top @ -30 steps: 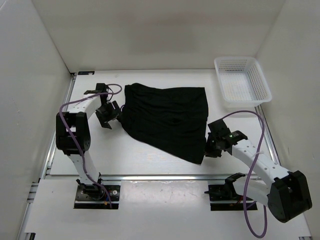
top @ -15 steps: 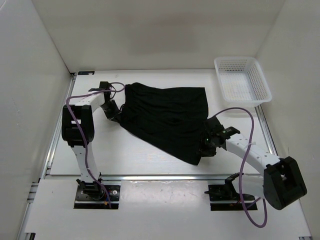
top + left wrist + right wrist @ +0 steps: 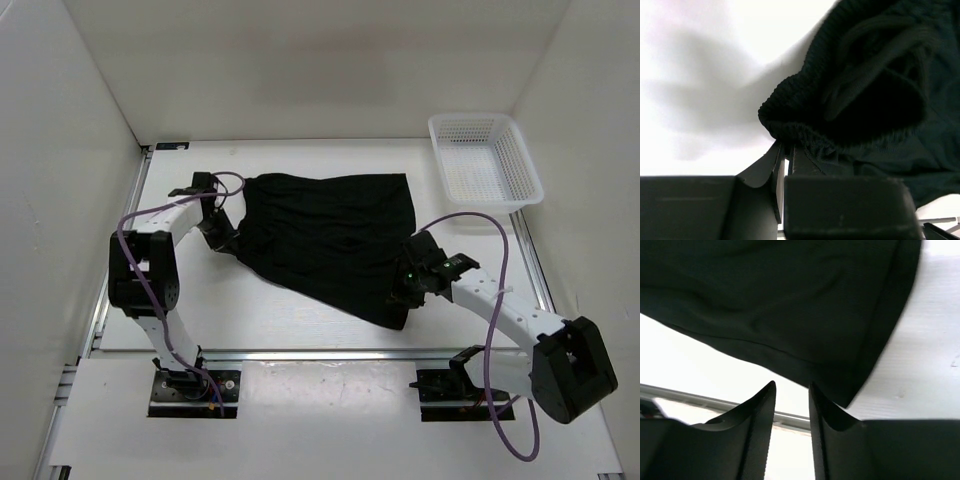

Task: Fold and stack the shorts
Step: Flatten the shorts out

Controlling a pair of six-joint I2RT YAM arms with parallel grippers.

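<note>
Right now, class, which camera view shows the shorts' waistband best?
Left wrist: the gathered waistband appears close up. Top view shows it small, at the left edge of the shorts; right wrist shows only a hem.

Your left gripper (image 3: 783, 150) stood open just clear of the shorts (image 3: 330, 235). It has now moved in and clamped its tips on the waistband (image 3: 790, 131). Your right gripper (image 3: 791, 390) has slid left, so the hem corner (image 3: 855, 375) now lies just ahead of its parted fingers.
</note>
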